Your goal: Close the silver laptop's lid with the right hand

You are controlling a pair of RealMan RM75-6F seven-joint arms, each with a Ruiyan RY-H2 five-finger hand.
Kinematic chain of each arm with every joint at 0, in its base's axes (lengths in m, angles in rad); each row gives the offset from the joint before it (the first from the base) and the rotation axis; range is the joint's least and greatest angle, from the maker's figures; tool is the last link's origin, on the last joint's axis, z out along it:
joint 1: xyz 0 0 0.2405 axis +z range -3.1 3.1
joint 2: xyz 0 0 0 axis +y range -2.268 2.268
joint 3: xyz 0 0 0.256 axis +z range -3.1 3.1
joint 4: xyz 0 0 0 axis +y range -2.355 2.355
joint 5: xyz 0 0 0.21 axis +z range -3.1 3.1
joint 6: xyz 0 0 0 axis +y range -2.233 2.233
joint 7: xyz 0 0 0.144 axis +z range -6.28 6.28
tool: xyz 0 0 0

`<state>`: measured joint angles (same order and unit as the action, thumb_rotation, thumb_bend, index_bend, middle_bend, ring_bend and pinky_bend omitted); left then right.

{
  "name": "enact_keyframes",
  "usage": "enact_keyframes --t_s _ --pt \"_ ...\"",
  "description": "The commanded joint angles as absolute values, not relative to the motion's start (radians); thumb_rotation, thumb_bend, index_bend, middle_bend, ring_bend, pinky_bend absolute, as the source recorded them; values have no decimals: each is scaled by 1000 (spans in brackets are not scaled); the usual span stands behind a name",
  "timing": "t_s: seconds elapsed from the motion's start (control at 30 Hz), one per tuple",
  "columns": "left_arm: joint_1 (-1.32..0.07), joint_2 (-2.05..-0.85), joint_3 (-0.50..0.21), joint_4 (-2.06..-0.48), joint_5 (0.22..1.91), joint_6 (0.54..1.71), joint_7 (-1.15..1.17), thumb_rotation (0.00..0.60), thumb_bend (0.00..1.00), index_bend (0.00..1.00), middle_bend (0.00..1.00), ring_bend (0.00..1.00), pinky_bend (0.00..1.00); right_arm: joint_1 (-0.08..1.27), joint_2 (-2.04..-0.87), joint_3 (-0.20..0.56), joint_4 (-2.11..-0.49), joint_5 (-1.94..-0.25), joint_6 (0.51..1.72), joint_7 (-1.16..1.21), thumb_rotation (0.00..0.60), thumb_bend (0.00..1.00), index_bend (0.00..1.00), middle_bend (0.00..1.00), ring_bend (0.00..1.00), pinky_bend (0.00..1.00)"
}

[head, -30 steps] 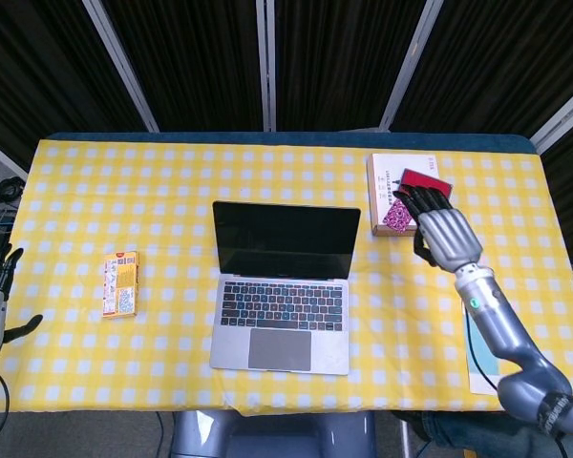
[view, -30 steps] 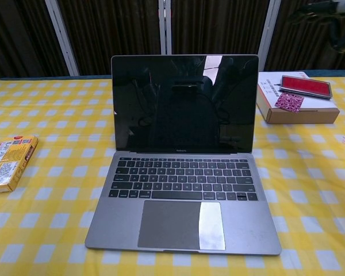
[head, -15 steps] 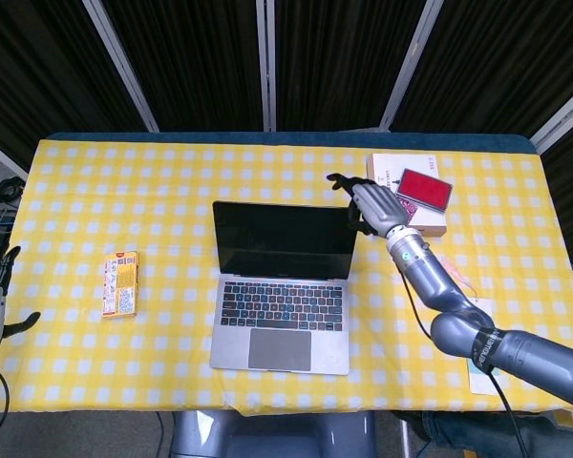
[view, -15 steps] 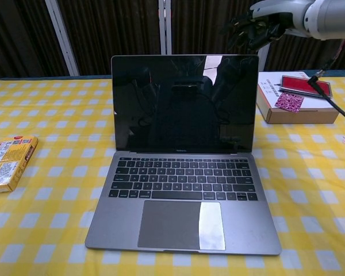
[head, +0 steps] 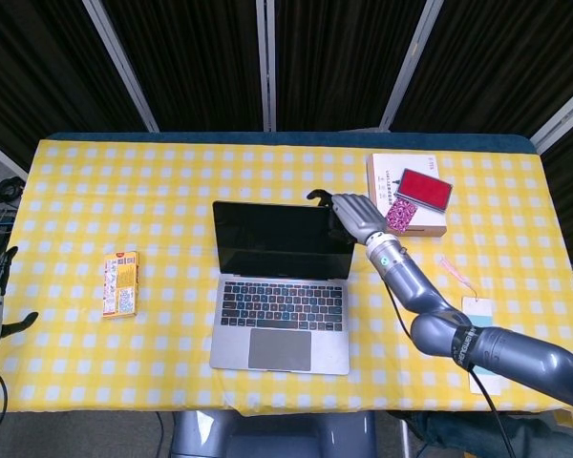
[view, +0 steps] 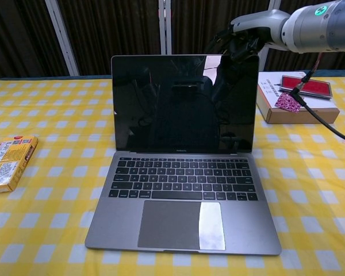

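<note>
Behind far right lid corner: grey metal right hand (head: pixel 355 216) unclenched, holding nothing. Open silver laptop (head: pixel 282 286) judged stiff-hinged, glass-fragile; best pushed at top edge.

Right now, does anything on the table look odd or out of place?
Nothing stands out. The silver laptop sits open and square, the right hand is at its lid's top right corner, and the red item lies slightly askew on the box.

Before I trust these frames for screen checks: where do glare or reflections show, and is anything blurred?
Chest view: the dark laptop screen mirrors the room, and a bright glare patch sits on the trackpad; the right hand is fairly sharp. Head view: even light, the screen plain black.
</note>
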<state>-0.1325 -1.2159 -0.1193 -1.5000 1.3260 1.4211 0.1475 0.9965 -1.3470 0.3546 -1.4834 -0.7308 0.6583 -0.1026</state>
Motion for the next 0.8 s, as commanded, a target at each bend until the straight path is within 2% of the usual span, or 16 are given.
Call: enact_keyframes --t_s 0.03,0.43,0.8 --pt "-133 -1216 -119 -1500 1326 1421 147 600 0 0 0 0 0 998 -1344 355 -1493 -733 666 -97 600 1000 262 407 380 348" --pt "-132 -1212 -118 -1506 1331 1426 143 600 0 0 0 0 0 986 -1300 354 -1584 -777 694 -72 600 1000 303 439 419 379" --pt "-129 -1207 -113 -1517 1342 1436 137 600 0 0 0 0 0 918 -1203 311 -1783 -975 730 -36 600 1000 309 442 422 379"
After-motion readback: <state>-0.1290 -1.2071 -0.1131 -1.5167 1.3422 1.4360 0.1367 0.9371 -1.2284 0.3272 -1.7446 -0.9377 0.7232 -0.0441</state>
